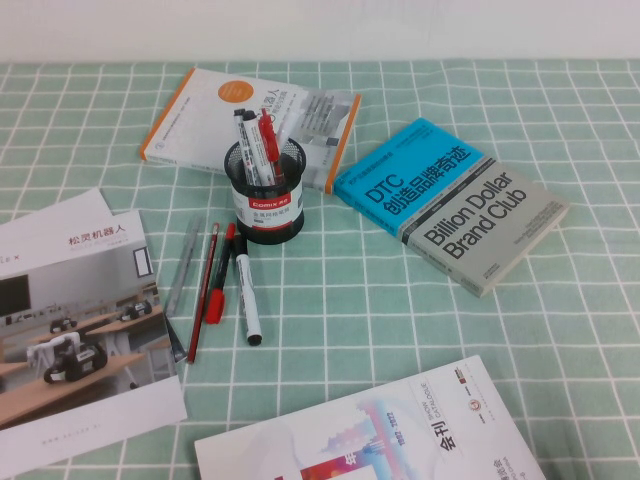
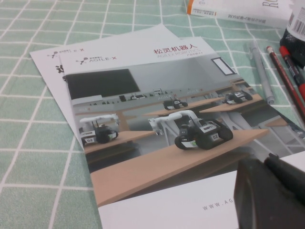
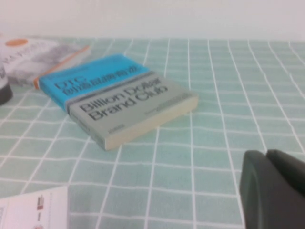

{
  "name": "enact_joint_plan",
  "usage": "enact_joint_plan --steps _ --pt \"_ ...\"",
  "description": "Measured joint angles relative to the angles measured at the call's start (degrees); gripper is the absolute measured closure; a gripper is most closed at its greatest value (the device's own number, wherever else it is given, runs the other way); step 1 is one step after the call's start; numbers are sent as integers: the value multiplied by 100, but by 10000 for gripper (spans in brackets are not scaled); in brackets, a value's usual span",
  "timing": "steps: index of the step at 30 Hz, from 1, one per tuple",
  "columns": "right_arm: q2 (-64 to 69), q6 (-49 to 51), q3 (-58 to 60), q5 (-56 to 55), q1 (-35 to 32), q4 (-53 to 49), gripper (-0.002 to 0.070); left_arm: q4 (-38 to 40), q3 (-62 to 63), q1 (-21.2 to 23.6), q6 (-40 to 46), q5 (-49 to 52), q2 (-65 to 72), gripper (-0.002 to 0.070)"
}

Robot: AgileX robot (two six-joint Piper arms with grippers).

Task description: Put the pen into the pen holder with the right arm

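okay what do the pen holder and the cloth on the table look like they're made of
Pen holder: looks like black wire mesh, probably metal, matte; you can see through its fine grid, and a white-and-red label band wraps the front.
Table cover: seems a woven fabric, matte green with white check lines; slight ripples suggest cloth, though vinyl is possible.

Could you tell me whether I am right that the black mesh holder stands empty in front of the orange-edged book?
Not quite: the high view shows several pens standing in the holder, which does stand in front of the orange-edged book. The left pincer hangs over the brochure; the right pincer, shut, is over the cloth, facing the blue book.
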State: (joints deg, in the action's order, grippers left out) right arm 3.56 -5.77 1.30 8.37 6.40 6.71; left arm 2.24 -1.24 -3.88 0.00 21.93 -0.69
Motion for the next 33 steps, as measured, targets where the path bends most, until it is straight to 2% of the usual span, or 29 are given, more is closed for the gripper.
enact_joint_plan --steps 8,21,33 --pt "-392 0 10 51 110 -132 695 0 0 0 0 0 0 680" --pt "-400 0 10 1054 110 -164 695 0 0 0 0 0 0 680" --pt "-400 0 10 1104 110 -137 695 0 0 0 0 0 0 680"
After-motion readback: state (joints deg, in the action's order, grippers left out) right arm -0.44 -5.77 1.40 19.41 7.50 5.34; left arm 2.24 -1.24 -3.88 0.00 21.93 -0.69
